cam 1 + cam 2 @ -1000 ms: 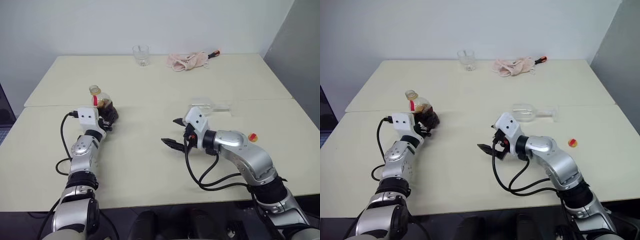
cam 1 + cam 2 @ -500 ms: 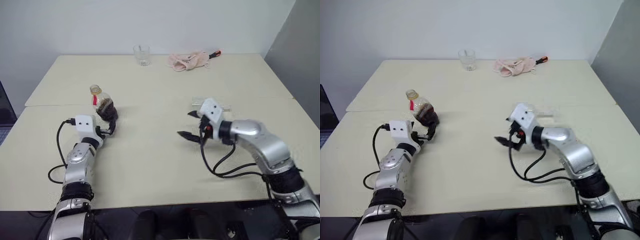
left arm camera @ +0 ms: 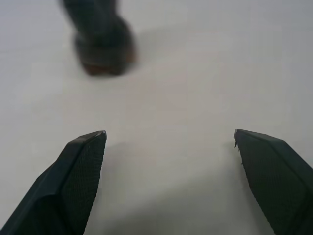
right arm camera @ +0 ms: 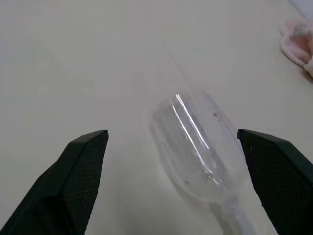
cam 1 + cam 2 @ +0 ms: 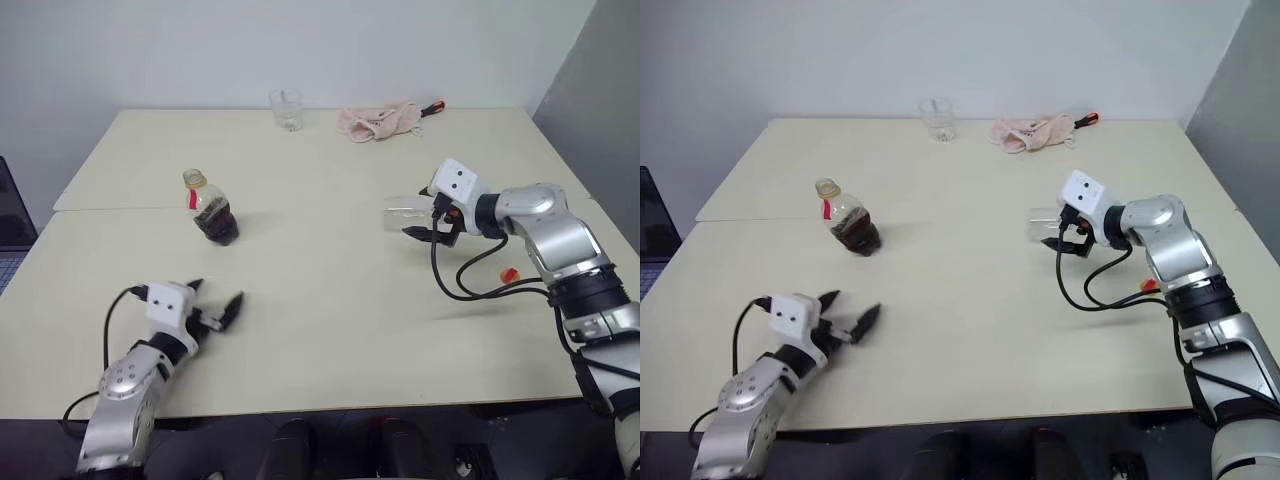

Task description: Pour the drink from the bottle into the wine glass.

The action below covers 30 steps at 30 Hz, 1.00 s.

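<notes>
I see the bottle (image 5: 210,210) standing upright on the table (image 5: 320,330), uncapped, with the dark drink (image 5: 216,222) filling only its bulbous lower body and a red label strip at the neck. I take it as my landmark. My left claw (image 5: 214,303) sits low over the table on the near side of the bottle, well apart from it, its two black fingers spread wide and holding nothing; in the left wrist view the bottle's dark base (image 3: 103,46) shows blurred beyond the open fingers.

To the right of the bottle, well apart across the table, the wine glass (image 4: 198,152) lies on its side. My right claw (image 5: 1066,240) hangs just over the glass, fingers wide; in the right wrist view the bowl lies between them, and I see no contact with either finger. A small yellow and red thing, seemingly the cap (image 5: 509,274), rests on the table further right and nearer me, beside the right arm.

Beyond the bottle, at the far edge, stand a short clear tumbler (image 5: 286,108) and, to its right, a crumpled pink cloth (image 5: 378,120) with a red-handled tool (image 5: 431,105) just beside it.
</notes>
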Each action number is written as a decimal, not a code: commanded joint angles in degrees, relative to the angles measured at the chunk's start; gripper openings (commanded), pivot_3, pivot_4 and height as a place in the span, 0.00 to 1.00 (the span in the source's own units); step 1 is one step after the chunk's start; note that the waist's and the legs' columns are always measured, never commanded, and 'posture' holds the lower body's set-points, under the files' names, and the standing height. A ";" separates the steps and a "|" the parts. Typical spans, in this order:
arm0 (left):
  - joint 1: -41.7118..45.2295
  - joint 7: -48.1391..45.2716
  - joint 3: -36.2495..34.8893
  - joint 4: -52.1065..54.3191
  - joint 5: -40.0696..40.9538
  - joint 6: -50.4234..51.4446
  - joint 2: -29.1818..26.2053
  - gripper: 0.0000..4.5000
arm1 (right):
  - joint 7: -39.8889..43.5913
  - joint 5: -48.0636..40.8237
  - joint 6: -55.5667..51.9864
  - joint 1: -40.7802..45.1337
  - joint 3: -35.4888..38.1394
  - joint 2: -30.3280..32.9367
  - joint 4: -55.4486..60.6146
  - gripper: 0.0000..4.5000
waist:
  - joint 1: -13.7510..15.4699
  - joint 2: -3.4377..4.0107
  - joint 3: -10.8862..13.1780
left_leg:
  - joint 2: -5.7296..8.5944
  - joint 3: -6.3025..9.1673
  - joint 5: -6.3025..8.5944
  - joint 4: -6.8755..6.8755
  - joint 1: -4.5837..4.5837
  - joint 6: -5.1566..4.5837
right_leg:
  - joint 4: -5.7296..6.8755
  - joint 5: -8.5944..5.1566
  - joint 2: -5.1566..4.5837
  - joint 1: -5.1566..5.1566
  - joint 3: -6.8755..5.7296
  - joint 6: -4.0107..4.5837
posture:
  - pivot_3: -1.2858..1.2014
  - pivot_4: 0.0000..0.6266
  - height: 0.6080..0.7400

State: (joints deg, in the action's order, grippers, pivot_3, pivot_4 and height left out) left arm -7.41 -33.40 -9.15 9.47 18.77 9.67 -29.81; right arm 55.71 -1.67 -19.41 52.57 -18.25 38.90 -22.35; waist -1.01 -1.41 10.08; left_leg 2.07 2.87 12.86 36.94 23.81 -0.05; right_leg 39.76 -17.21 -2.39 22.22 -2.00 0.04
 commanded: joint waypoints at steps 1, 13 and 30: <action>5.62 -5.76 5.87 9.01 1.99 6.72 -3.49 1.00 | 2.85 5.65 5.27 6.37 -2.68 -0.14 -9.80 1.00 | 0.70 0.06 0.03 | 0.00 0.00 0.00 0.00 0.00 0.00 | 0.00 0.02 -0.01 -0.01 -0.01 0.03 | 0.52 0.24 1.00; 18.00 -9.66 15.36 8.67 -0.32 12.87 -3.31 1.00 | 2.67 18.09 18.93 18.67 -6.31 -4.42 -39.57 1.00 | 0.22 0.10 0.06 | -0.08 -0.16 -0.13 -0.02 0.08 0.20 | -0.26 0.05 0.09 -0.03 0.02 0.05 | 0.52 0.24 1.00; 20.11 -9.06 15.25 6.58 -2.73 8.98 0.18 1.00 | -8.36 28.40 22.33 22.77 -8.06 -8.51 -51.46 0.57 | 0.05 0.14 0.07 | -0.12 -0.16 -0.11 0.01 0.04 0.18 | -0.10 0.05 0.13 -0.01 0.02 0.07 | 0.52 0.24 1.00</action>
State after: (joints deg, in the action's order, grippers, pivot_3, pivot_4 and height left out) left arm 12.26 -42.95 6.86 15.14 16.33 19.57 -29.89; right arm 49.31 25.69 2.47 73.25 -26.05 29.95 -72.52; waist -0.96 -1.28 10.15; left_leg 1.95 2.71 12.74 36.94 23.85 0.13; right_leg 39.67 -17.16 -2.26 22.22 -1.99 0.11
